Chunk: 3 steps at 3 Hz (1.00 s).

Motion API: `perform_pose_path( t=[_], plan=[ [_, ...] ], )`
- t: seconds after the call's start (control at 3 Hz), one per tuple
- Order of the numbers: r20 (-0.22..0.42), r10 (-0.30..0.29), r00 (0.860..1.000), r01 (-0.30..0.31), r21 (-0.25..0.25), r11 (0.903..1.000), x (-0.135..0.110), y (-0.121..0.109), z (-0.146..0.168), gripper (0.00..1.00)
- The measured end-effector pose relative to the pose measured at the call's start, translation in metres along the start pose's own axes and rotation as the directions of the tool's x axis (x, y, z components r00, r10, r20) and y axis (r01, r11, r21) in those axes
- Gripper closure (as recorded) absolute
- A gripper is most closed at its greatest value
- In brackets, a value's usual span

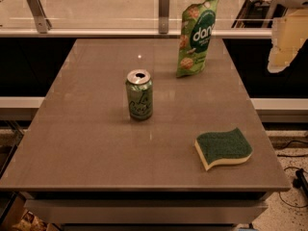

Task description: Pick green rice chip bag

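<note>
The green rice chip bag [196, 35] stands upright at the far right of the table, a tall glossy green pouch with white "dang" lettering and pictures of round crisps. My gripper [287, 42] shows as a pale cream shape at the right edge of the view, off the table's right side, level with the bag and well to its right. It touches nothing.
A green soda can [139, 95] with an open silver top stands mid-table. A green-and-yellow sponge [223, 148] lies near the front right. The grey table [86, 138] has a glass rail with metal posts [164, 11] behind it. Cables lie on the floor at right.
</note>
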<state>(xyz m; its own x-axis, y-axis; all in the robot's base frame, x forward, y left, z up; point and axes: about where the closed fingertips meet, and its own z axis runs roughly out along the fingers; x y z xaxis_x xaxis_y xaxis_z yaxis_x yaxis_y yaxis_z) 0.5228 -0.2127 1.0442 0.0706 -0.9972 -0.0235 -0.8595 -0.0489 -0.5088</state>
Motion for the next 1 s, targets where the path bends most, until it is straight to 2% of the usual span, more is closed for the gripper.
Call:
perform_pose_path(
  t=[1.0],
  plan=[
    [-0.002,-0.022,1.0,0.022,0.023,0.9995,0.025,-0.037,0.004,0.0]
  ],
)
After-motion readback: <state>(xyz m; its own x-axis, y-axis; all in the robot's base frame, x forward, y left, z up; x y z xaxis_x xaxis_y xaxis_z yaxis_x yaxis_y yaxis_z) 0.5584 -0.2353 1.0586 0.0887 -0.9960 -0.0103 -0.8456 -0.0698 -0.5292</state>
